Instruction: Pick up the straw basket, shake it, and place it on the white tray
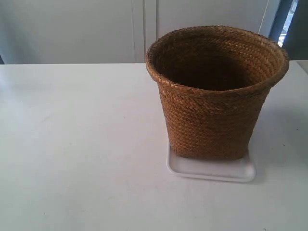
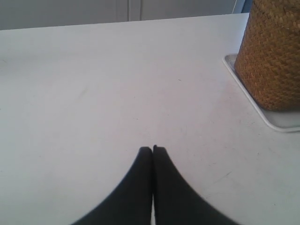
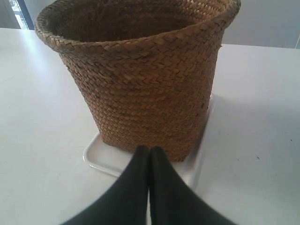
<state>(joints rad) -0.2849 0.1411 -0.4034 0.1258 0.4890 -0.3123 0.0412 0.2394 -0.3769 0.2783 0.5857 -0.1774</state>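
Observation:
The brown woven straw basket (image 1: 214, 96) stands upright on the white tray (image 1: 211, 171), its base inside the rim. No arm shows in the exterior view. In the left wrist view my left gripper (image 2: 152, 149) is shut and empty over bare table, well apart from the straw basket (image 2: 274, 56) and the white tray (image 2: 276, 121) at the frame's edge. In the right wrist view my right gripper (image 3: 150, 149) is shut and empty, its tips in line with the foot of the straw basket (image 3: 150, 93) on the white tray (image 3: 101, 157). Whether they touch, I cannot tell.
A white table (image 1: 77, 144) carries everything. Behind it runs a pale wall with panel seams (image 1: 144, 29); a dark strip and window sliver (image 1: 288, 19) show at the exterior view's far right.

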